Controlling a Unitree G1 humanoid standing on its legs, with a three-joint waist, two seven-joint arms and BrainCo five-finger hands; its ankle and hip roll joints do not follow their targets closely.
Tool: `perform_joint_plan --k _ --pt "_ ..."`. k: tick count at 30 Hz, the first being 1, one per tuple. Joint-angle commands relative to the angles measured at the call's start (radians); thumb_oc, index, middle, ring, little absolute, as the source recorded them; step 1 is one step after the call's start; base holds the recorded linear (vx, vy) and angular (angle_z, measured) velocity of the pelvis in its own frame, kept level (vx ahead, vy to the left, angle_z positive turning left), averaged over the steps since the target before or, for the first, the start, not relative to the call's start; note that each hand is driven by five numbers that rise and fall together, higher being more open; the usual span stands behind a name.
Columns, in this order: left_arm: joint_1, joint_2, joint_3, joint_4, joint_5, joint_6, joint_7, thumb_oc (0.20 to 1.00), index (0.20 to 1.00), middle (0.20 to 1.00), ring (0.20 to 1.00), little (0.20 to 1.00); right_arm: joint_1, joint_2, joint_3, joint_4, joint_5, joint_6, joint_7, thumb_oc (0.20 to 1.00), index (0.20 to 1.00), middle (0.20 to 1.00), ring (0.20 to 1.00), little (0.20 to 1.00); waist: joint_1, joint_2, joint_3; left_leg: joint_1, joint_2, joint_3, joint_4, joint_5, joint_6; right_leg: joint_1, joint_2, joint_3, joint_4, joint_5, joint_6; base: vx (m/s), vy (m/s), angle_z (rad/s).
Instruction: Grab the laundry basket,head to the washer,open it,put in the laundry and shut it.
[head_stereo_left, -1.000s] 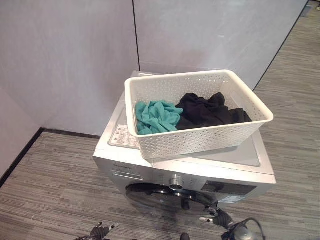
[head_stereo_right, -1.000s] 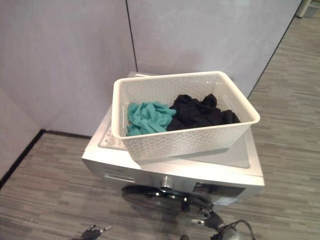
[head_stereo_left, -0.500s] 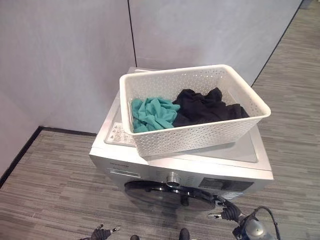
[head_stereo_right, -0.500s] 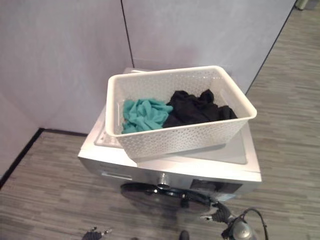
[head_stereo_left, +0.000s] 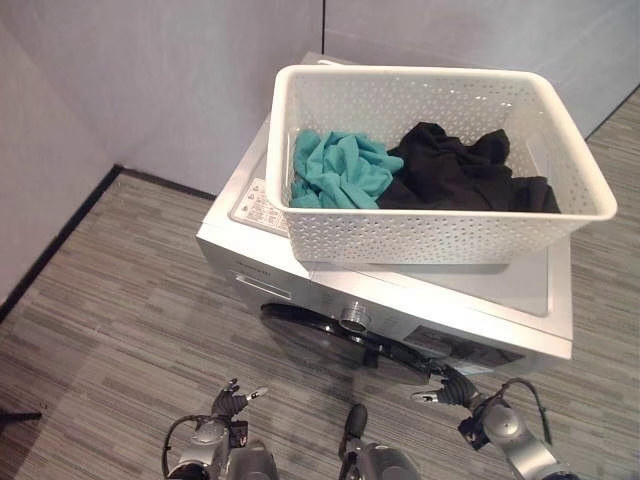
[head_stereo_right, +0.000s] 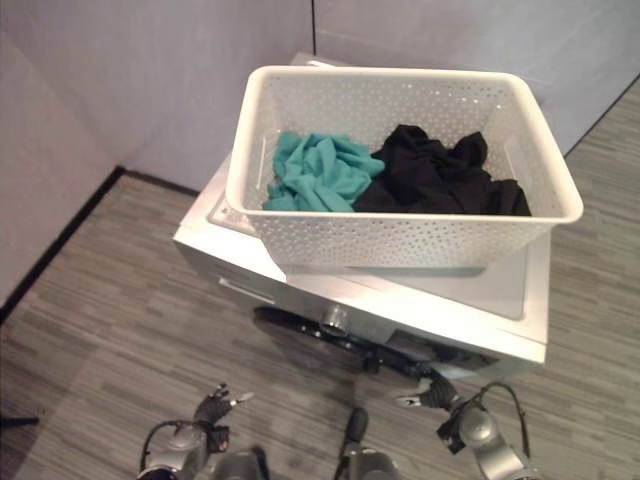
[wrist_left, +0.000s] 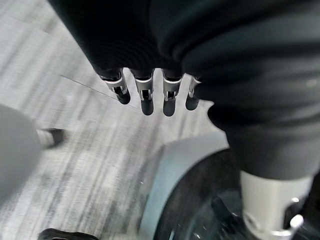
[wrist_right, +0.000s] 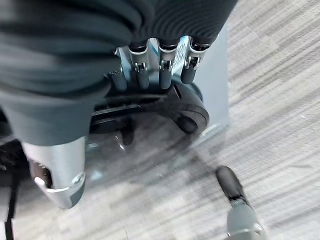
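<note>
A white perforated laundry basket (head_stereo_left: 440, 228) stands on top of the silver washer (head_stereo_left: 460, 292). Inside it lie a teal cloth (head_stereo_left: 340, 168) and a black cloth (head_stereo_left: 462, 175). The washer's dark round door (head_stereo_left: 322, 337) is shut, below a silver knob (head_stereo_left: 352, 318). My right hand (head_stereo_left: 447, 388) hangs low by the door's lower right edge; in the right wrist view its fingers (wrist_right: 162, 65) are straight, just off the door (wrist_right: 172, 109). My left hand (head_stereo_left: 232, 402) hangs over the floor left of the washer, its fingers (wrist_left: 145, 97) straight and holding nothing.
Pale grey walls (head_stereo_left: 170, 80) stand behind and left of the washer, with a black skirting strip (head_stereo_left: 60, 240) along the left wall. Grey wood-pattern floor (head_stereo_left: 120, 330) spreads in front and to the left. A label sticker (head_stereo_left: 258, 205) sits on the washer's top.
The whole picture has shifted: the camera tilted down and moved nearer, so both hands show more. The basket and the laundry stay on the washer.
</note>
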Motion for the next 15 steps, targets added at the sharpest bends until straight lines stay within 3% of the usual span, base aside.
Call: perform_joint_plan --k 1,5,8,9,10,12,15 --pt "0.002 0.001 -0.037 -0.043 -0.002 -0.018 -0.031 1.0 1.0 1.0 1.0 1.0 0.032 -0.019 -0.016 -0.064 0.061 -0.011 0.001 1.0 1.0 1.0 1.0 1.0 -0.013 0.017 -0.06 0.119 -0.05 -0.033 -0.095 -0.108 0.068 -0.064 -0.058 0.037 -0.004 -0.059 0.14 -0.2 0.342 0.25" --pt "0.008 0.018 -0.092 -0.118 0.033 -0.013 -0.049 1.0 1.0 1.0 1.0 1.0 0.009 -0.021 -0.044 -0.074 0.072 -0.007 -0.01 1.0 1.0 1.0 1.0 1.0 -0.019 0.017 -0.056 0.149 -0.112 -0.036 -0.223 -0.176 0.114 -0.119 -0.138 0.025 -0.004 0.022 0.19 -0.24 0.273 0.29" --pt "0.018 0.026 -0.114 -0.149 0.051 -0.013 -0.064 1.0 1.0 1.0 1.0 1.0 -0.038 -0.035 -0.038 -0.078 0.042 -0.001 -0.017 1.0 1.0 1.0 1.0 1.0 -0.015 0.012 -0.039 0.15 -0.149 -0.041 -0.243 -0.176 0.144 -0.136 -0.19 0.028 0.007 0.057 0.22 -0.22 0.189 0.08" --pt "0.02 0.03 -0.119 -0.149 0.052 -0.011 -0.069 1.0 1.0 1.0 1.0 1.0 -0.058 -0.04 -0.037 -0.08 0.035 -0.002 -0.02 1.0 1.0 1.0 1.0 1.0 -0.018 0.015 -0.033 0.142 -0.151 -0.05 -0.242 -0.171 0.15 -0.141 -0.201 0.063 0.028 0.046 0.223 -0.41 0.228 0.03" --pt "0.03 0.034 -0.12 -0.164 0.041 -0.012 -0.07 1.0 1.0 1.0 1.0 1.0 -0.094 -0.047 -0.036 -0.066 0.033 -0.004 -0.024 1.0 1.0 1.0 1.0 1.0 -0.024 0.003 -0.022 0.115 -0.169 -0.07 -0.24 -0.14 0.167 -0.17 -0.215 0.192 0.096 0.038 0.21 -0.26 0.112 0.06" --pt "0.039 0.04 -0.127 -0.188 0.034 -0.011 -0.075 1.0 1.0 1.0 1.0 1.0 -0.115 -0.056 -0.029 -0.051 0.031 -0.005 -0.025 1.0 1.0 1.0 1.0 1.0 -0.013 0.0 -0.02 0.102 -0.174 -0.079 -0.241 -0.127 0.175 -0.167 -0.214 0.229 0.12 0.029 0.205 -0.18 0.036 0.08" --pt "0.064 0.064 -0.159 -0.248 0.018 -0.011 -0.1 1.0 1.0 1.0 1.0 1.0 -0.177 -0.071 0.0 0.012 0.017 -0.01 -0.03 1.0 1.0 1.0 1.0 1.0 0.027 -0.005 -0.035 0.068 -0.176 -0.092 -0.247 -0.101 0.175 -0.095 -0.229 0.203 0.132 0.006 0.199 -0.12 -0.044 0.25"
